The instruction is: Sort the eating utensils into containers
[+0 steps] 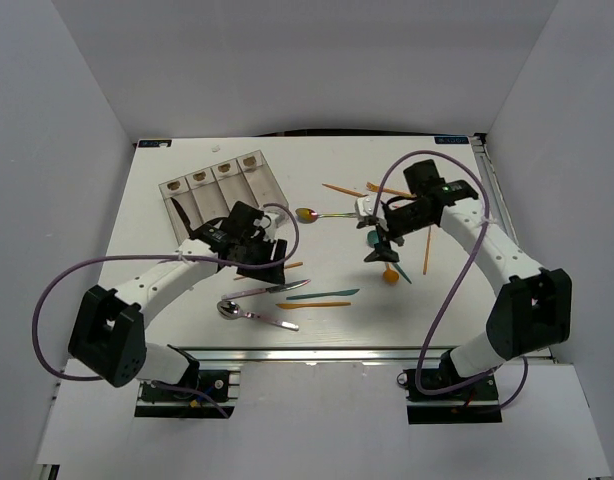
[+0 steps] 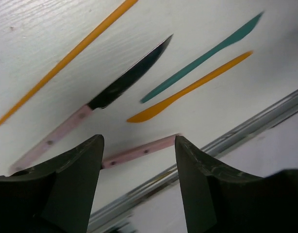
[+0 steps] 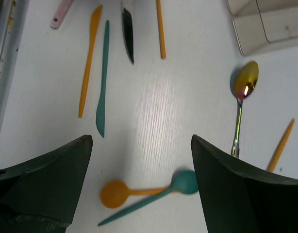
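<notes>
The containers (image 1: 218, 181), four clear bins in a row, stand at the back left; their corner shows in the right wrist view (image 3: 265, 26). My left gripper (image 1: 266, 264) (image 2: 139, 141) is open and empty above a pink-handled spoon's handle (image 2: 139, 151), near a pink-handled knife (image 2: 124, 82), a teal knife (image 2: 202, 58) and an orange knife (image 2: 188, 90). My right gripper (image 1: 384, 250) (image 3: 141, 141) is open and empty above a crossed orange spoon (image 3: 115, 192) and teal spoon (image 3: 188, 182). An iridescent spoon (image 3: 246, 82) lies beside them.
Orange sticks (image 1: 427, 250) lie at the back (image 1: 342, 190) and near the right arm. One more orange stick (image 2: 66, 58) lies by the pink-handled knife. The pink-handled spoon (image 1: 249, 314) lies near the table's front rail (image 1: 317, 352). White walls enclose the table.
</notes>
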You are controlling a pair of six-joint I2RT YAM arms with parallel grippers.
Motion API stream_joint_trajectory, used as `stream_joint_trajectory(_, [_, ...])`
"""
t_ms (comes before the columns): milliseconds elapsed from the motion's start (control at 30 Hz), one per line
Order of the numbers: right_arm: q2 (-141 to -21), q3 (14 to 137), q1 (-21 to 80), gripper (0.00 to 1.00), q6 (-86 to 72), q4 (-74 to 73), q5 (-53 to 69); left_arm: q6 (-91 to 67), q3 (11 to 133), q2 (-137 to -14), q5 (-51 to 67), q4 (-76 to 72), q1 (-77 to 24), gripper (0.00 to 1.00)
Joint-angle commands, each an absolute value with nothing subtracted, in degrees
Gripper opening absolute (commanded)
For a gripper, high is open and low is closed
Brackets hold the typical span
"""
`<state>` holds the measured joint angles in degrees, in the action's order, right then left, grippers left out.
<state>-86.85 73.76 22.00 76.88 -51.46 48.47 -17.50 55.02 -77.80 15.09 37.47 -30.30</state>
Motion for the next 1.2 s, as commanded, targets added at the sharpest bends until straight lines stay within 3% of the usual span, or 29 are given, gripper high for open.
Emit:
stream_joint_trajectory(0, [-84.56, 71.99, 18.11, 0.89, 79.89, -55.46, 51.33, -0.41, 57.3, -77.96, 9.58, 44.21, -31.38, 0.71])
stream_joint_trajectory(167, [-83.58, 68.82, 16.61, 0.89, 78.84, -54.58, 52.38, 10.71, 57.57, -84.0, 7.9, 43.68, -31.46, 0.68])
stream_joint_trajectory(300, [-83.58, 67.68, 16.52, 0.89, 76.21, -52.39, 53.26, 15.2, 58.36, -88.49, 10.1, 43.16, -31.46, 0.56])
stream_joint_trajectory(800, [-83.58, 67.15, 16.44, 0.89, 75.94, -52.73, 54.14, 20.48, 57.22, -94.22, 5.54, 37.18, -31.64, 0.56])
stream_joint_trajectory(933, [-83.41, 66.8, 16.52, 0.89, 76.03, -52.82, 53.88, 20.57, 54.32, -94.04, 4.58, 36.3, -31.82, 0.5])
stream_joint_trajectory(1067, [-83.5, 66.53, 16.52, 0.89, 75.94, -52.74, 54.14, 19.07, 51.95, -94.04, 0.89, 33.41, -31.99, 0.36])
stream_joint_trajectory(1167, [-83.5, 66.71, 16.44, 0.89, 75.85, -52.73, 54.23, 18.9, 50.98, -94.74, -1.04, 31.82, -32.08, 0.34])
